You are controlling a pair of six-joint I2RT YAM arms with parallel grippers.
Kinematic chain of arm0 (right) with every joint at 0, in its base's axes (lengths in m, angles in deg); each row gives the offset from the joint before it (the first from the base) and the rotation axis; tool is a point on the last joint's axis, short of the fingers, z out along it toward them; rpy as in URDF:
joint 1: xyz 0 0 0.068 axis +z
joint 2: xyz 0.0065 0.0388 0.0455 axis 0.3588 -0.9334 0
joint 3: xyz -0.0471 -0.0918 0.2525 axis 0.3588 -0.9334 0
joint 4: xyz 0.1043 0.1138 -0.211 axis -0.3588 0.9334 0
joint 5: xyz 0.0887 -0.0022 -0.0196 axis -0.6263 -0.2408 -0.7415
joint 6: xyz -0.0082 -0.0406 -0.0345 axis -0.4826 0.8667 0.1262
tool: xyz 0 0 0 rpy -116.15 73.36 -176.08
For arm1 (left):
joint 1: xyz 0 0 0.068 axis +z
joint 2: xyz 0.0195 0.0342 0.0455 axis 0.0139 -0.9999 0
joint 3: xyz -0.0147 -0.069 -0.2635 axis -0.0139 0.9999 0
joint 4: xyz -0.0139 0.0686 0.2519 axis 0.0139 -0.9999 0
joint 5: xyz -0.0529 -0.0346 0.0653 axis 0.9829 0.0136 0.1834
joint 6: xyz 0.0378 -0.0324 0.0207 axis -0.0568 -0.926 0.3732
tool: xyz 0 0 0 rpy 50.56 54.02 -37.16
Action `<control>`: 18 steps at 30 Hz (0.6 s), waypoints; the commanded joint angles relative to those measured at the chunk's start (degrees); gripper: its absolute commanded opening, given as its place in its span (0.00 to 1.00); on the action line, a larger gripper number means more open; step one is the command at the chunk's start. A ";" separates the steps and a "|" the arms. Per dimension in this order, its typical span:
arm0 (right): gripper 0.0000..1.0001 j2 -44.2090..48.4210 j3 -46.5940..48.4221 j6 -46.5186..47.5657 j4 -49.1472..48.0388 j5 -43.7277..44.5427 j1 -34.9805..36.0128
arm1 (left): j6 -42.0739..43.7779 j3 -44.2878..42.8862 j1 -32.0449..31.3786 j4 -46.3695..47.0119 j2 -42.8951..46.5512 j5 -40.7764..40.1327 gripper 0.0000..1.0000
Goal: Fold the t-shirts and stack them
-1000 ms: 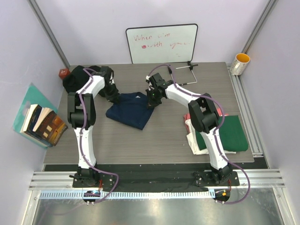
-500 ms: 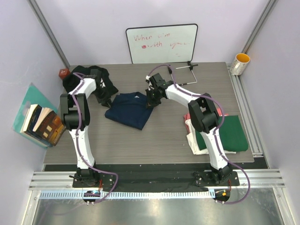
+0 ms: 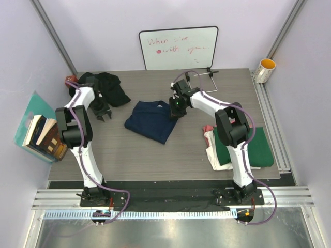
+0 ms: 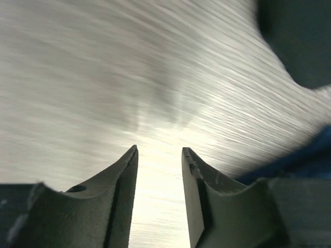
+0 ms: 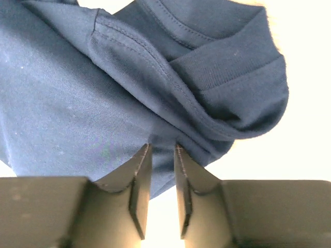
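The right hand (image 5: 161, 148) is open over the limp, light navy t-shirt (image 5: 103, 93) just beside its thicker collar, likely the surest hold, while the left hand (image 4: 159, 151) is hovering released.

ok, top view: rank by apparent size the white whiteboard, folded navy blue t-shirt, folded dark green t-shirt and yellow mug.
1. white whiteboard
2-3. navy blue t-shirt and dark green t-shirt: too close to rank, and the green one is partly hidden by the right arm
4. yellow mug
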 commanded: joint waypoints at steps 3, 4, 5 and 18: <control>0.34 10.82 -5.25 0.96 3.35 4.27 -2.40 | 0.38 2.28 3.36 0.29 5.13 3.09 0.42; 0.35 12.83 -5.78 0.87 3.35 3.49 -2.58 | 0.30 2.63 3.45 0.73 5.48 4.60 0.42; 0.36 13.63 -6.22 0.69 3.35 2.69 -2.75 | 0.29 2.98 3.36 1.95 6.09 6.09 0.43; 0.35 17.17 -9.21 -2.65 -0.25 -7.76 -2.75 | -1.64 5.80 1.43 12.15 1.27 30.27 0.48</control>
